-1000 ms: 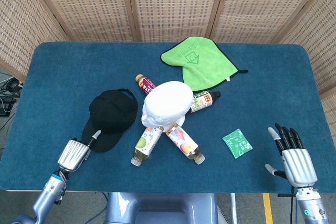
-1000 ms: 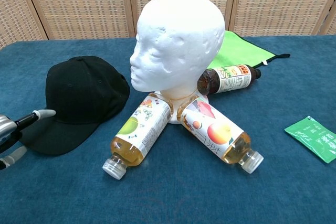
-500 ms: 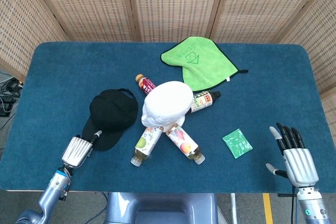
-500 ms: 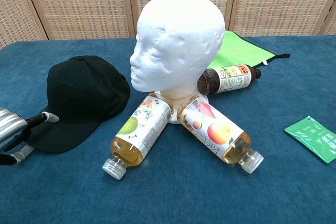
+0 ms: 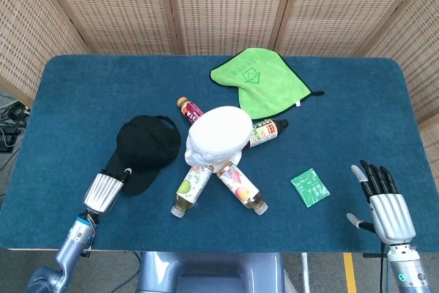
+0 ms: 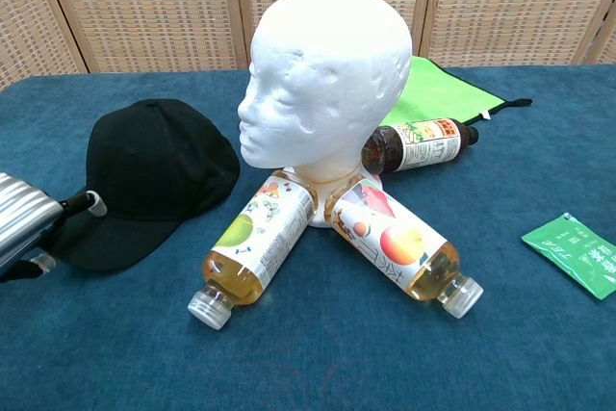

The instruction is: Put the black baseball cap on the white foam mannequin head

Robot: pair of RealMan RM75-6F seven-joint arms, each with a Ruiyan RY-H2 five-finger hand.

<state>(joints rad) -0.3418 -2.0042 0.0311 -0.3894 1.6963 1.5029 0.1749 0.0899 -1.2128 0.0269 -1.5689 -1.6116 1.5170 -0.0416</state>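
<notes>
Head view alone: right robot hand splayed, empty; left robot hand pinching black cap brim.

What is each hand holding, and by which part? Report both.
The left hand pinches the black baseball cap at the edge of its brim, thumb on top. The right hand holds nothing; its fingers are spread above the table.
</notes>
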